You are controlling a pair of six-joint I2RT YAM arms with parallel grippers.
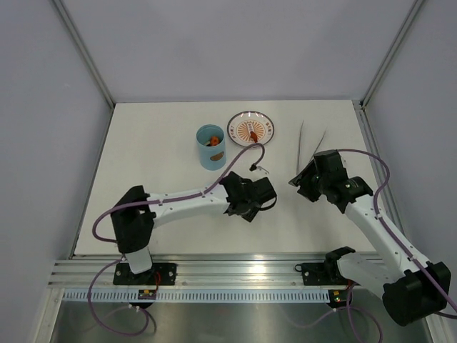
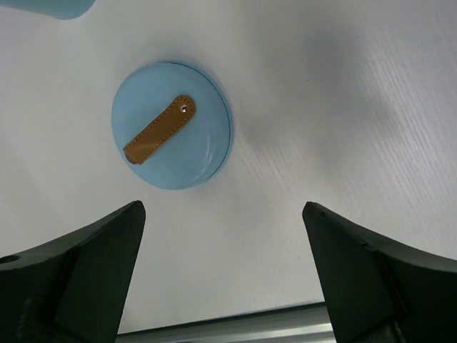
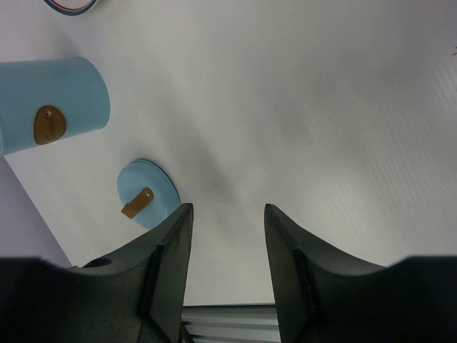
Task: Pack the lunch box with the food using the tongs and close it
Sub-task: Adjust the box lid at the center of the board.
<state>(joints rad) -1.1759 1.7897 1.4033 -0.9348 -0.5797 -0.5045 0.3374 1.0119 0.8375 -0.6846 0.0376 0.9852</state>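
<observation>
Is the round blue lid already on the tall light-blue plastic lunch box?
No, the lid lies flat on the white table, beside the lunch box.

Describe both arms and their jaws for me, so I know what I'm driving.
The left arm and right arm match: white links, black joint housings, black wrists. A purple cable loops along each. The jaws are matt black, blunt wedges, no markings visible.

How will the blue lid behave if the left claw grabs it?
The lid lies flat on the table, so it probably won't roll or tip. It looks like smooth, stiff plastic, likely light and prone to sliding if pushed. Its brown strap looks flexible, so gripping the rim seems safer.
</observation>
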